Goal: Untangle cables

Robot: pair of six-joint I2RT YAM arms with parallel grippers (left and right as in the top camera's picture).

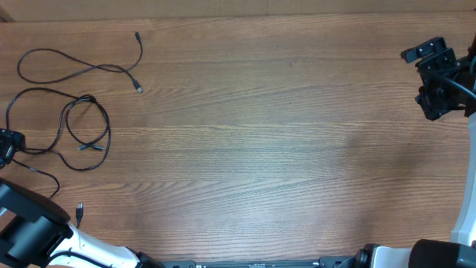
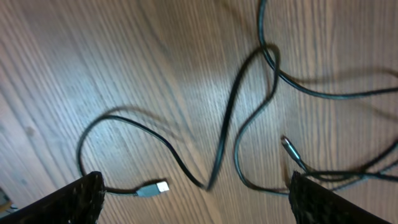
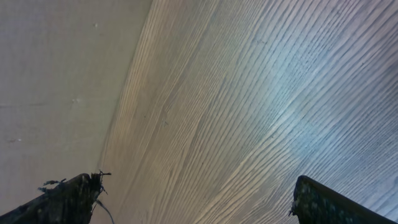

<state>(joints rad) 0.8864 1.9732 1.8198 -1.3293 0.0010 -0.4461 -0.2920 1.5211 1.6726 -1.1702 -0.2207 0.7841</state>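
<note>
At the table's 9 o'clock edge: two black cables are lying on the wooden table (image 1: 260, 149), everything else being bare wood.
Upper cable (image 1: 104, 67): it is lying apart, toward 10 o'clock, as one loose wavy run. Both of its ends are pointing toward 12 and 5 o'clock, clear of the other cable.
Lower cable (image 1: 108, 134): it is sitting just below the upper one, curling into a loop that is crossing over itself. One tail is trailing down toward 7 o'clock.
Left claw (image 2: 193, 200): it is hanging wide over the lower cable at the 9 o'clock edge, gripping nothing.
Left fingers (image 2: 81, 199): they are showing at the two bottom corners of the wrist view, with cable strands crossing the gap between them.
Silver plug (image 2: 153, 187): it is lying flat between the fingers, nearer the 8 o'clock one. Its lead is running to that finger's edge; whether they are touching, I cannot tell.
Slim plug (image 2: 290, 148): it is lying just above the 4 o'clock finger.
Right claw (image 3: 194, 194): it is hovering wide near the table's 2 o'clock corner, well apart from both cables, holding nothing.
Right fingers (image 3: 68, 199): only bare wood grain is showing between them.
</note>
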